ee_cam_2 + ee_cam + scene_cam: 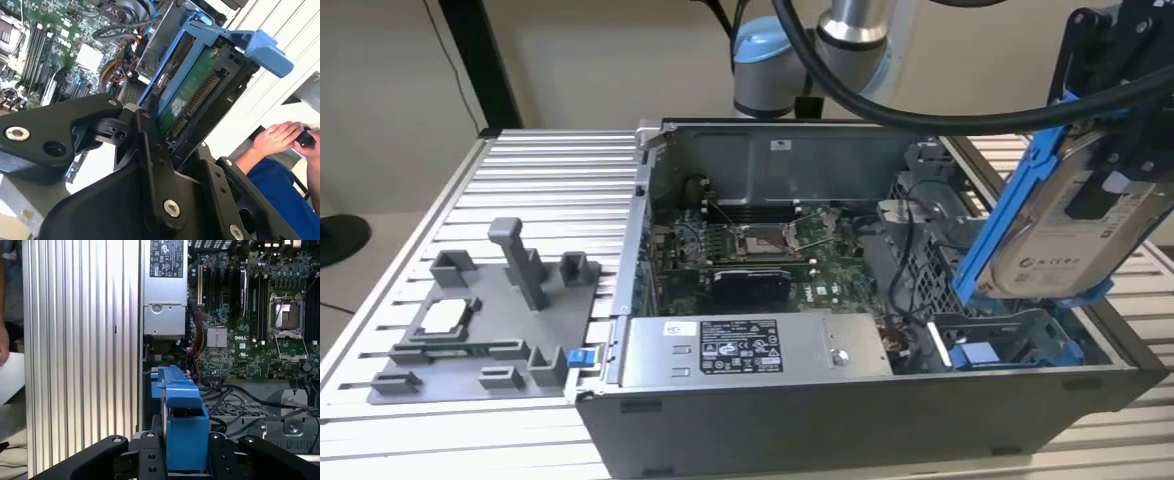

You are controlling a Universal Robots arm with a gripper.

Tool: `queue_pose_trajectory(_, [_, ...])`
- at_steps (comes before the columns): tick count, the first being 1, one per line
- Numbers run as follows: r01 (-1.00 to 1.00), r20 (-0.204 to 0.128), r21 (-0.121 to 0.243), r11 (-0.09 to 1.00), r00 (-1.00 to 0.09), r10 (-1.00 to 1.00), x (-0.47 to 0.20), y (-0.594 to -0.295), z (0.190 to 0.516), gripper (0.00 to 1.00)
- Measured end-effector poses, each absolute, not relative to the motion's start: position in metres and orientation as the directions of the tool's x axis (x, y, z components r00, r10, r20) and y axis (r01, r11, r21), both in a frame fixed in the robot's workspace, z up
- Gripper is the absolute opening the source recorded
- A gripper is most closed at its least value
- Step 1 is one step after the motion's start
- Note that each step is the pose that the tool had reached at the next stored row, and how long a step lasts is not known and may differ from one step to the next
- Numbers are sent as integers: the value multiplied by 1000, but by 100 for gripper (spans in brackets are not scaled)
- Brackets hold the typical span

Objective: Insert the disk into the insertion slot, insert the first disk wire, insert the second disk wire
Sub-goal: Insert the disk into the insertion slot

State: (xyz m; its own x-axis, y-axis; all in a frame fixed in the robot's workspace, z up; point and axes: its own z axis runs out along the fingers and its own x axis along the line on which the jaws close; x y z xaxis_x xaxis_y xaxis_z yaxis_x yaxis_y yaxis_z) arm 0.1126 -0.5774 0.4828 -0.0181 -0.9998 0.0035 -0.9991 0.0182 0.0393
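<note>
Clenched on the silver-grey rectangular disk (pixel 1061 235) by its bright blue plastic rails (pixel 186 415), the black claw (pixel 1110 170) is seen at the exterior view's right. The disk is held on edge and tilted, in the air above the insertion slot (pixel 1003 345), a grey perforated metal bay with blue tabs inside the open grey computer case (pixel 854 420); nothing is yet seated. Dark cables (pixel 235 392) are draped just beside the bay. A jam is judged possible if the tilt is kept, since a rail corner could be caught on the bay's edge, or a cable pinched beneath
</note>
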Motion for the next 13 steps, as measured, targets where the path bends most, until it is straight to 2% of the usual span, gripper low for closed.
queue_pose_trajectory(13, [-999, 3, 39, 18, -18, -1000, 113, -578, 471, 0])
